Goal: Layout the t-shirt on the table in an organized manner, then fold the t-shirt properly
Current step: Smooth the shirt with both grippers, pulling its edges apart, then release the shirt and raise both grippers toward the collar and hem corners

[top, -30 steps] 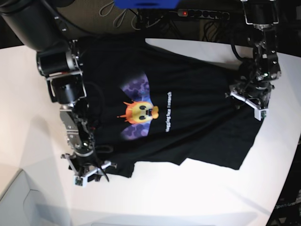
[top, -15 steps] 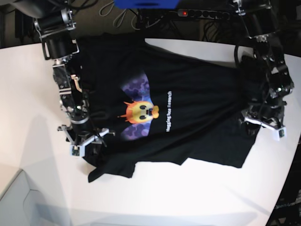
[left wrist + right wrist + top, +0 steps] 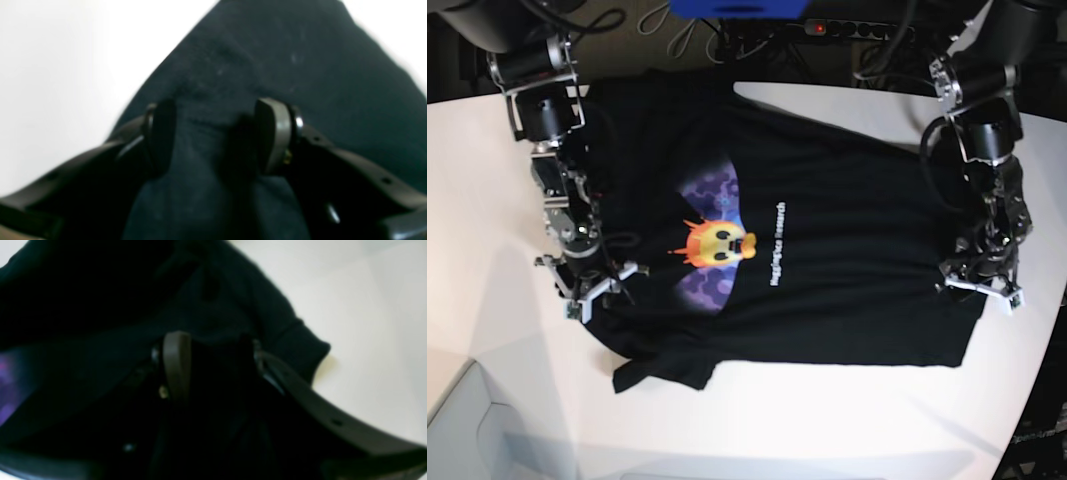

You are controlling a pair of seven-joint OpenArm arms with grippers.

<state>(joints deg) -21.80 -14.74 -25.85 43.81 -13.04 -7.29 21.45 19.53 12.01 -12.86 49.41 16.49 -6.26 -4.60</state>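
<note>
**A:** Starting at the left of the base view: what's different with the right gripper?

**B:** A second ago it sat low, near the sleeve at the near edge. Now it has drawn back up along the shoulder side of the t-shirt. Its jaws have narrowed, and the right wrist view shows a dark bunch of cloth between them, so I'd say it holds the shirt there, though the picture is blurred.

**A:** And the shirt itself?

**B:** Print up on the table, and flatter. The hem edge facing the camera ran slanted with a folded flap before; now it lies almost straight. The lower sleeve still sticks out, crumpled.

**A:** The far right?

**B:** The left gripper has moved down the hem towards the near corner. The left wrist view shows its jaws part-way apart with fabric lying flat beneath and between them.

**A:** Meaning?

**B:** My guess is that the two arms are stretching the shirt out; layout is nearly done, folding not begun.
</note>
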